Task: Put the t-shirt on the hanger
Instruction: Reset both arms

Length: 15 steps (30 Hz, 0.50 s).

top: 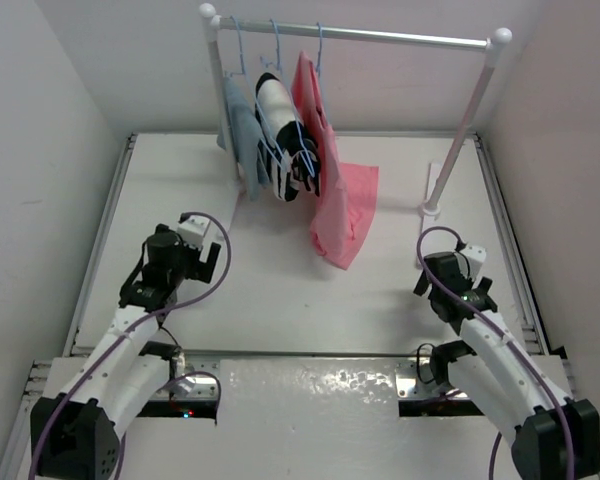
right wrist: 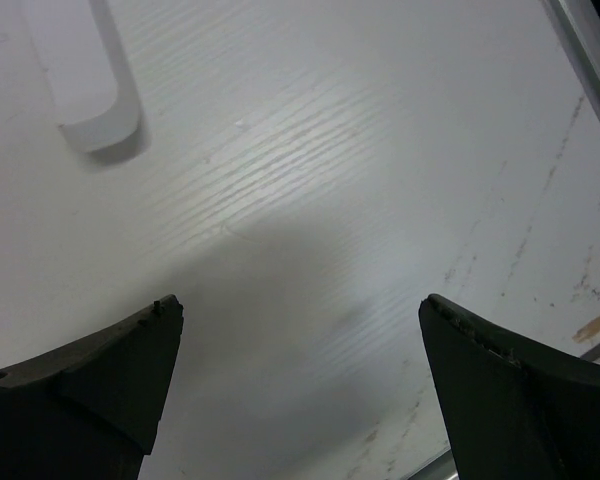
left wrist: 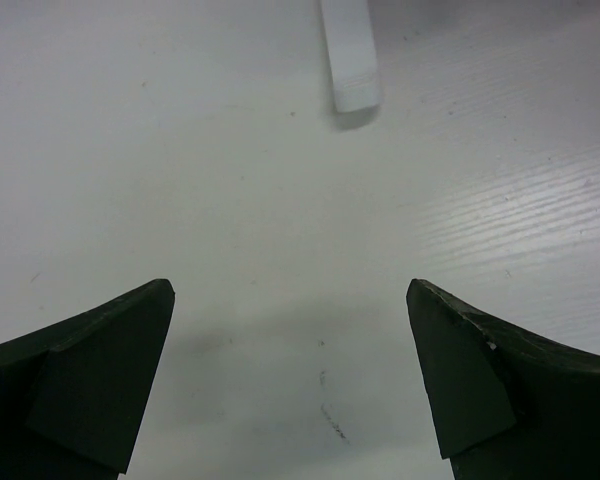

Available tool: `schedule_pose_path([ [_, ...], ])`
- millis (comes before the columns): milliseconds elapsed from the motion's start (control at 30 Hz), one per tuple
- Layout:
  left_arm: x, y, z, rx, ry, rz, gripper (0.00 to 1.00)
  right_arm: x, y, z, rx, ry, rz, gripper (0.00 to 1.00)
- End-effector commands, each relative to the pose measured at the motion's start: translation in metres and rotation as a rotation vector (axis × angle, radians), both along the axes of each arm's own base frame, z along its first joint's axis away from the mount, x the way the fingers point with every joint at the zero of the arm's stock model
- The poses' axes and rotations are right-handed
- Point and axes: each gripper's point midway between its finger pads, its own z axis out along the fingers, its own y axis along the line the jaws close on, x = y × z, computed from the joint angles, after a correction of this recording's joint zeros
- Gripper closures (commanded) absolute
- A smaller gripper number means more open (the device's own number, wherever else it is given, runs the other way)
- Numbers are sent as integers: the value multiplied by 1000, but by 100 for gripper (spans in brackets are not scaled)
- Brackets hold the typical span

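Observation:
The salmon-pink t-shirt (top: 330, 190) hangs from the rail at the back of the table, rightmost of three garments. Its lower part drapes onto the table top. The hook of its light-blue hanger (top: 319, 50) sits over the rail above it; the frame is hidden in the fabric. My left gripper (top: 208, 262) is open and empty, low over bare table, well to the left of the shirt and nearer than it. It also shows in the left wrist view (left wrist: 290, 290). My right gripper (top: 425, 272) is open and empty to the right of the shirt; it also shows in the right wrist view (right wrist: 300, 305).
A white rack with a metal rail (top: 380, 36) stands at the back. A pale blue-grey garment (top: 242, 135) and a black-and-white garment (top: 280, 130) hang left of the shirt. The rack's right post (top: 460, 135) stands beyond my right gripper. White rack feet show in the wrist views (left wrist: 350, 55) (right wrist: 95, 80).

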Motion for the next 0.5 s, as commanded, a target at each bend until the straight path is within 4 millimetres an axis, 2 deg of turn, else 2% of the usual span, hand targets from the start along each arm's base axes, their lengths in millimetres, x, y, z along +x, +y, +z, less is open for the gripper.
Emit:
schedule_pose_path([
  [0,13,2,27,-32,-123,12,0,-2,-16,6,-18,-62,-189,1],
  [133,12,7,29,-33,-136,24,0,-5,-10,1,-21,22,-118,1],
  [200,11,3,33,-48,-146,-1,0,-4,-7,1,-16,46,-86,1],
  [467,10,-1,37,-59,-159,-22,0,1,-9,11,-10,-22,-109,1],
])
